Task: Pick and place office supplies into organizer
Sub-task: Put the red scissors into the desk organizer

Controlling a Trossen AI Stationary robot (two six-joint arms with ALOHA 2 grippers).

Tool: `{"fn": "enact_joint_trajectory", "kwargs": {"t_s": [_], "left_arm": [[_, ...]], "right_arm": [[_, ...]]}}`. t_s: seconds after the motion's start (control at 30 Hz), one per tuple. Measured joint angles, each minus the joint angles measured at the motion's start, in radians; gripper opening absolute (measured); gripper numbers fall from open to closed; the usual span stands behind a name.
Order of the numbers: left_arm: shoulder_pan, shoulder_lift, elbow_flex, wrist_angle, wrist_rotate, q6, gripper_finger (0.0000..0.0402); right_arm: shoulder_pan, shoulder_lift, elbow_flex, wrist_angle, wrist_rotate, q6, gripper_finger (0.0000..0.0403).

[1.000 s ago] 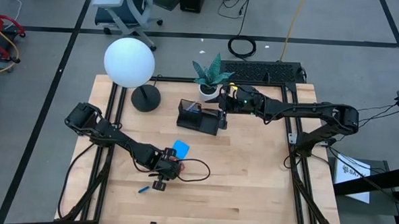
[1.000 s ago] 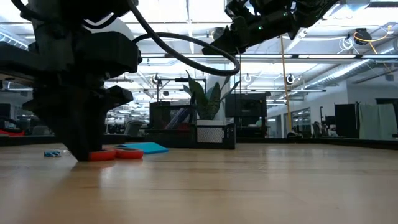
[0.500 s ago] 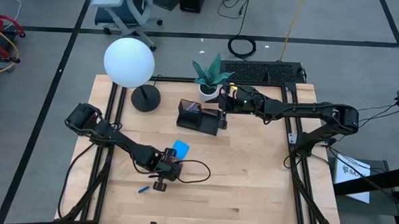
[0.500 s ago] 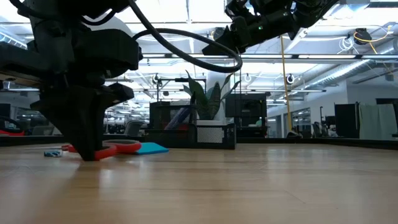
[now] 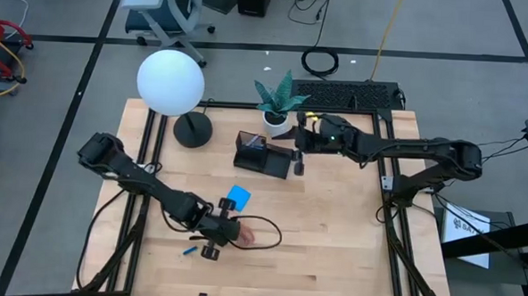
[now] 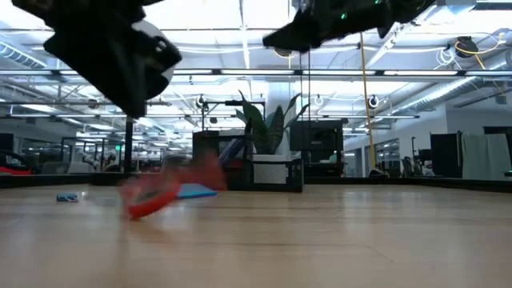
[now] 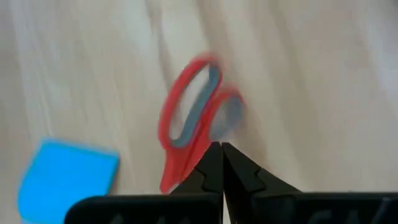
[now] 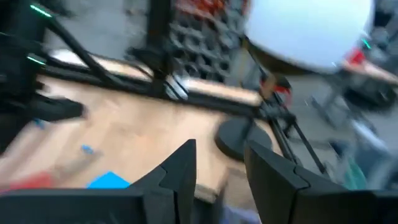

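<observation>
The red-handled scissors (image 7: 189, 118) show blurred just ahead of my left gripper (image 7: 221, 149), which is shut with nothing between its fingertips. In the low view the scissors (image 6: 156, 196) sit tilted, low over the wood, well below that raised gripper (image 6: 132, 96). The blue note pad (image 5: 237, 198) lies flat beyond them and a tiny blue piece (image 5: 189, 249) lies near the table's front left. The black organizer (image 5: 262, 155) stands at the back. My right gripper (image 5: 297, 163) hovers open beside its right end.
A lamp with a white globe (image 5: 170, 81) and round black base (image 5: 192, 129) stands at the back left. A white plant pot (image 5: 275, 120) sits behind the organizer. My left arm's black cable (image 5: 265, 230) loops over the wood. Bare table lies at the front right.
My left gripper has risen from the table at the scissors. Half a second ago one end of the scissors was tipped up at the fingers. Now they are blurred and tilted low over the table, apart from the raised gripper.
</observation>
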Motion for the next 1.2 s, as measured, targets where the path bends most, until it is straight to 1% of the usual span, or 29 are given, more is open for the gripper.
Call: {"fn": "enact_joint_trajectory", "kwargs": {"t_s": [0.07, 0.17, 0.27, 0.37, 0.5, 0.6, 0.73, 0.87, 1.07, 1.2], "left_arm": [[-0.001, -0.033, -0.004, -0.017, -0.015, 0.001, 0.0001], [-0.004, -0.077, 0.000, -0.018, -0.033, -0.001, 0.0001], [-0.004, -0.104, -0.004, -0.056, -0.034, -0.012, 0.0002], [-0.004, -0.106, -0.003, -0.043, -0.033, -0.017, 0.0003], [0.000, -0.076, -0.002, -0.001, 0.007, -0.014, 0.0005], [0.000, -0.044, -0.003, 0.036, 0.055, 0.022, 0.0010], [-0.001, 0.010, -0.003, 0.080, 0.113, 0.098, 0.0032], [0.011, 0.045, -0.001, 0.110, 0.163, 0.165, 0.0064], [0.041, 0.075, 0.032, 0.063, 0.172, 0.212, 0.0107], [0.044, 0.099, 0.069, 0.033, 0.172, 0.241, 0.0119]], "right_arm": [[0.020, -0.021, 0.000, 0.003, -0.037, -0.018, 0.0126], [0.050, -0.055, 0.000, -0.020, -0.040, -0.019, 0.0126], [0.079, -0.089, 0.000, -0.048, -0.039, -0.027, 0.0126], [0.100, -0.101, 0.000, -0.064, -0.039, -0.042, 0.0126], [0.112, -0.103, 0.000, -0.089, -0.037, -0.059, 0.0126], [0.112, -0.103, 0.000, -0.113, -0.037, -0.073, 0.0126], [0.110, -0.103, 0.000, -0.120, -0.036, -0.074, 0.0126], [0.110, -0.103, 0.000, -0.114, -0.036, -0.074, 0.0126], [0.110, -0.103, 0.000, -0.114, -0.035, -0.074, 0.0126], [0.110, -0.103, 0.000, -0.114, -0.035, -0.074, 0.0126]]}}
